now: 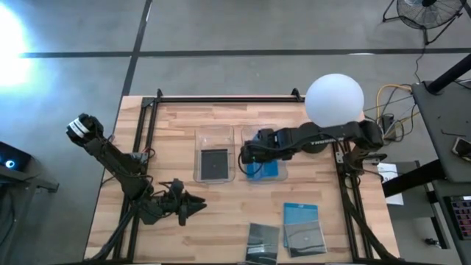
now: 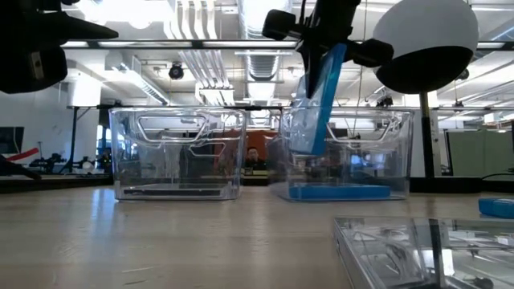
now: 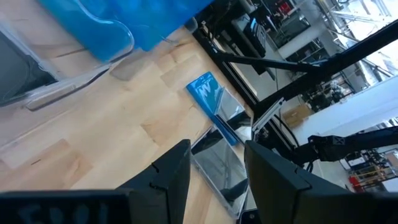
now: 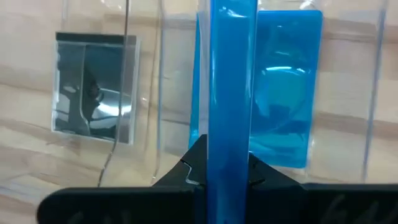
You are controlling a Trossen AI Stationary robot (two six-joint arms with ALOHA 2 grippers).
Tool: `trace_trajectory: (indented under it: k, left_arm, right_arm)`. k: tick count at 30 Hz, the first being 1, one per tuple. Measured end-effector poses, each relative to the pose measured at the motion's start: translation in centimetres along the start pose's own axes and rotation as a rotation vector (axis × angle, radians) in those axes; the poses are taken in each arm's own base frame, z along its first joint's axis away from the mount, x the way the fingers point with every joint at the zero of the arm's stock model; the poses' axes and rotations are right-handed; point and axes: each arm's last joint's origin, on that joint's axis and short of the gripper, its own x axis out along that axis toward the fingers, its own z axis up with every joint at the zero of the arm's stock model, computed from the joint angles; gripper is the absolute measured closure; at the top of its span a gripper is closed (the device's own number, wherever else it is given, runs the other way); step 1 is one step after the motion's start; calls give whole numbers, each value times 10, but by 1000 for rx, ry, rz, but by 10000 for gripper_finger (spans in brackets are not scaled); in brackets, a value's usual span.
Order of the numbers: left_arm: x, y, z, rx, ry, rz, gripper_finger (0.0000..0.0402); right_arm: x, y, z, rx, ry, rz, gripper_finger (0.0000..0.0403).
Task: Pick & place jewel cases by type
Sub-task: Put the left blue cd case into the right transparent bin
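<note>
My right gripper (image 2: 320, 36) hovers over the right clear bin (image 1: 265, 154), shut on a bright blue jewel case (image 2: 315, 104). A second blue case (image 4: 283, 93) lies flat on that bin's floor. A dark case (image 1: 214, 163) lies flat in the left clear bin (image 1: 214, 152). Near the table's near edge lie a blue case (image 1: 300, 213), a dark case (image 1: 305, 239) and another dark case (image 1: 263, 243). My left gripper (image 3: 214, 171) is open, raised at the table's near left, touching nothing. My right gripper pinches the blue jewel case by its upper edge (image 2: 329, 50) between both fingers, coming from above and pointing down. The case is seen edge-on between the fingers (image 4: 233, 149) in the wrist view. It hangs below the gripper, slightly tilted, its lower end (image 2: 303, 146) inside the right bin, clear of the floor.
The two bins stand side by side at the table's middle. A white globe lamp (image 1: 334, 99) sits at the far right behind my right arm. Black frame rails (image 1: 147, 125) run along the table's sides. Bare wood lies between the bins and the near cases.
</note>
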Motion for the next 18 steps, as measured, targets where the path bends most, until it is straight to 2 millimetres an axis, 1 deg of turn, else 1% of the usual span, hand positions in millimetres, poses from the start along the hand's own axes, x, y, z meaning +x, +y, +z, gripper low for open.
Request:
trace_trajectory:
  k: [2, 4, 6, 9, 14, 16, 18]
  left_arm:
    - [0, 0, 0, 7, 1, 2, 268]
    - [0, 0, 0, 20, 1, 2, 268]
    - [0, 0, 0, 22, 2, 2, 268]
    - [0, 0, -1, 23, 3, 1, 268]
    - [-2, 0, -2, 24, 10, -4, 268]
    - [-3, -1, -3, 25, 15, -8, 268]
    - [-4, -1, -4, 24, 18, -10, 268]
  right_arm:
    - [0, -1, -3, -7, 1, -2, 385]
    - [1, 2, -3, -4, -1, 25, 370]
    - [1, 6, -2, 6, -7, 61, 346]
    - [2, 7, -2, 10, -25, 77, 300]
    - [3, -6, -2, 11, -58, -56, 229]
    - [-1, -13, -5, -23, -53, -112, 208]
    - [-11, -20, -12, -65, -46, -169, 193]
